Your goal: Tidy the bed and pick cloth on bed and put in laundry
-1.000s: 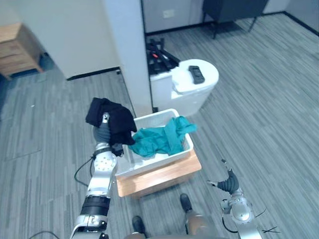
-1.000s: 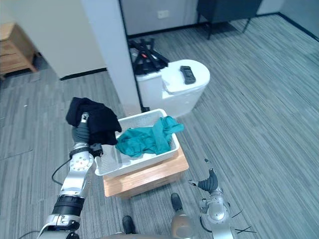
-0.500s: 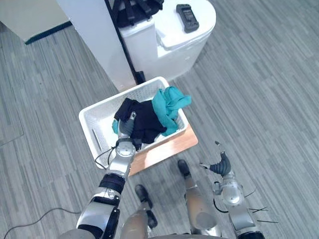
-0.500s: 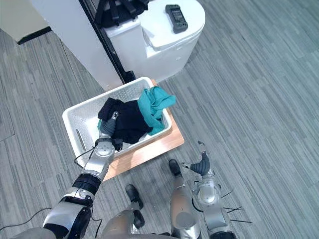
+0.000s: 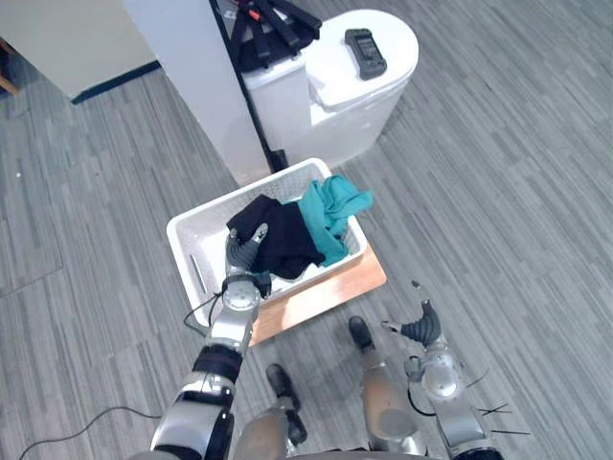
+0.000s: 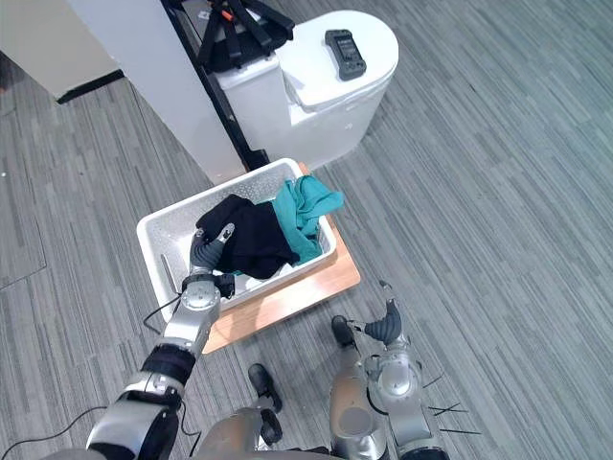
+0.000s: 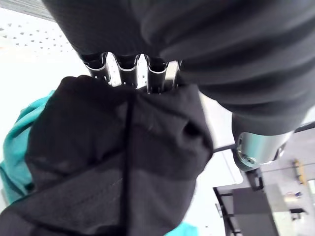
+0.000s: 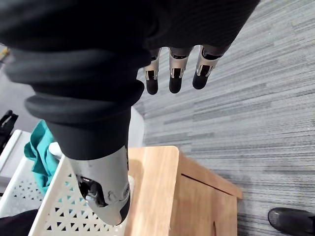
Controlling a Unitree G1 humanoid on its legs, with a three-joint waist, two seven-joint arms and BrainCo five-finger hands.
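Black cloth in the basket, left hand open

Nearest me, the right hand [image 5: 420,332] hangs low over the grey floor [image 5: 498,211]. Its fingers [image 8: 173,73] are straight and spread loose, holding nothing, with open floor all around it.

Next out, my left hand [image 5: 241,259] reaches into the white laundry basket [image 5: 194,251]. The black cloth [image 5: 283,235] is bunched over it. From the wrist I see only the finger bases [image 7: 125,69] running under the fabric, with the tips hidden, but the hand is spread open and not gripping.

The heap has no clean long axis. Its longer run seems to go crosswise, from the basket's far wall toward its near one. A teal cloth [image 5: 330,216] lies against it on the right and spills over the rim there.

The basket sits on a wooden stand [image 5: 330,287], with bare planks showing along its near edge. Floor lies open to both sides. Just behind stand a white pillar [image 5: 192,77] and a white toilet [image 5: 369,86] carrying a black device [image 5: 365,52].
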